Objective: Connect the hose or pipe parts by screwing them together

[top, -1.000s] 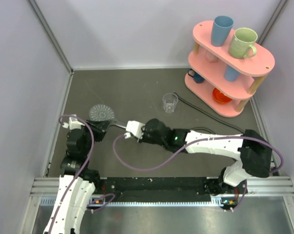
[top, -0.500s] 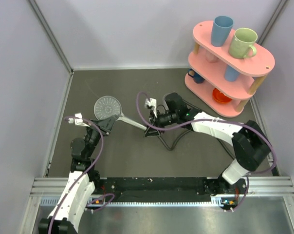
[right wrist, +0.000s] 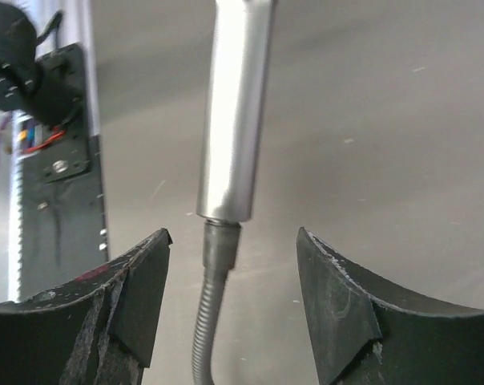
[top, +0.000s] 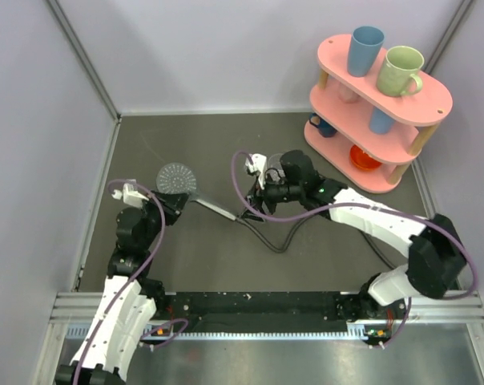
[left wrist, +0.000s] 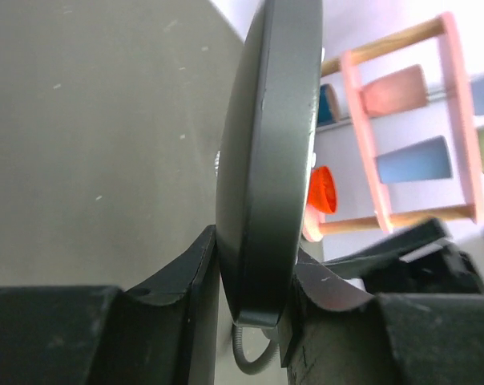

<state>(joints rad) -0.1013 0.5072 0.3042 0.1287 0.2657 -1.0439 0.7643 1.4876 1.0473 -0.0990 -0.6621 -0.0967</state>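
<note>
Left claw (left wrist: 254, 269) clamped tight, right claw (right wrist: 232, 237) spread open.

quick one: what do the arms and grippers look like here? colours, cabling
Left arm and right arm: white shells, black joints, a purple cable looped along each. Left gripper and right gripper: black, two curved, scuffed fingers.

Hand shower (right wrist: 234, 104) glossy metal; hose (right wrist: 202, 337) ribbed, dull; table (top: 226, 144) matt, scuffed.

Soft even light, wrist-cam bg blurry
</note>
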